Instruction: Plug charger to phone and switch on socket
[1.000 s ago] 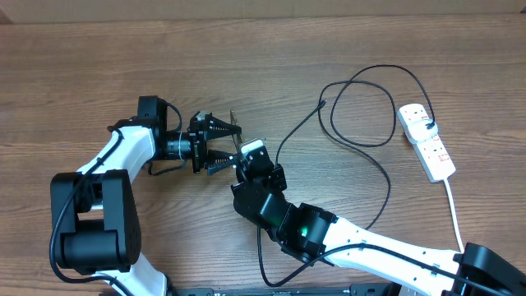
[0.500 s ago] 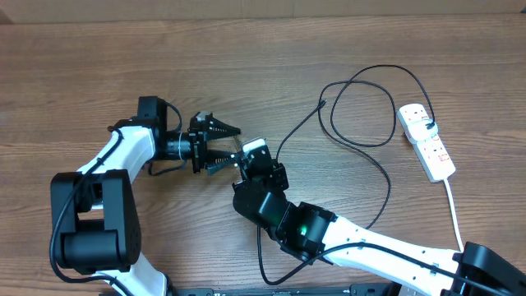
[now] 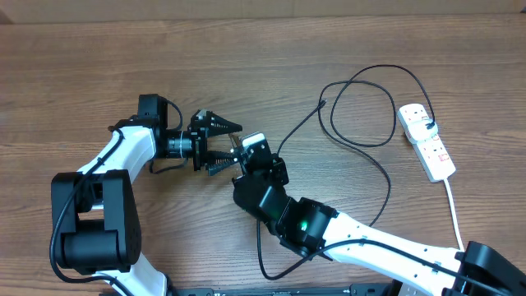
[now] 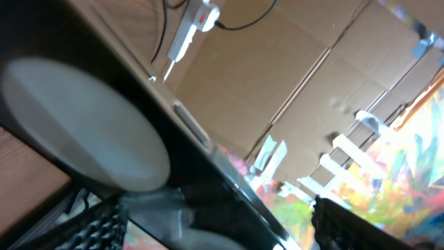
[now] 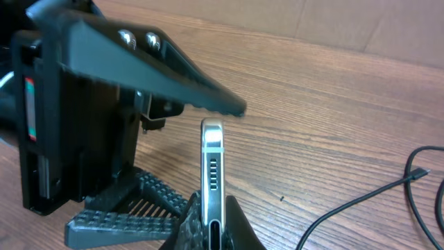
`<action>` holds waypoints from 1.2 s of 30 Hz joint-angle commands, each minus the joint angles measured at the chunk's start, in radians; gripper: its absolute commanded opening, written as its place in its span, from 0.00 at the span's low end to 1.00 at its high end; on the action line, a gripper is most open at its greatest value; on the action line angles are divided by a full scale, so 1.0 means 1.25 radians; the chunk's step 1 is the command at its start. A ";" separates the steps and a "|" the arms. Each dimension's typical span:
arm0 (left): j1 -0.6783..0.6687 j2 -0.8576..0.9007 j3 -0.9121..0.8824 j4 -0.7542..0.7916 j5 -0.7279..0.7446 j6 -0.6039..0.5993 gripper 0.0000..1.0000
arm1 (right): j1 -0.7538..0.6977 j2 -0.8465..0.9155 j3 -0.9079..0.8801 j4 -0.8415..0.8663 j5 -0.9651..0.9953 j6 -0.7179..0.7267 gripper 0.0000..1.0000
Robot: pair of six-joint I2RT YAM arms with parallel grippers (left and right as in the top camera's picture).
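The phone [image 3: 252,141] is a black glossy slab held on edge in my shut right gripper [image 3: 256,156]. In the right wrist view the phone [image 5: 212,149] stands upright between the fingers [image 5: 212,217], with its port facing the camera. My left gripper [image 3: 233,144] is open, and the phone sits between its spread jaws. In the left wrist view the phone fills the left side of the frame. The charger cable [image 3: 362,107] loops on the table at the right. Its loose tip [image 3: 323,103] lies free and its plug sits in the socket [image 3: 427,144].
The socket's thick white cord [image 3: 454,210] runs to the front right. The charger cable's slack [image 3: 385,185] curves under my right arm [image 3: 353,238]. The left arm base [image 3: 90,222] stands at the front left. Cardboard lines the far table edge.
My right gripper has carried the phone slightly back between the left gripper's open jaws. The cable and socket have not moved.
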 commanded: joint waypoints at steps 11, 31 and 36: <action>0.076 -0.072 0.163 0.069 -0.193 0.021 1.00 | -0.252 -0.080 0.058 -0.140 -0.200 0.315 0.04; 0.085 -0.834 0.169 -0.518 -1.002 0.010 1.00 | -0.536 -0.130 0.058 -0.051 -0.859 0.639 0.04; 0.085 -1.028 0.105 -0.548 -1.075 -0.172 1.00 | -0.535 -0.130 0.058 -0.039 -0.873 0.639 0.04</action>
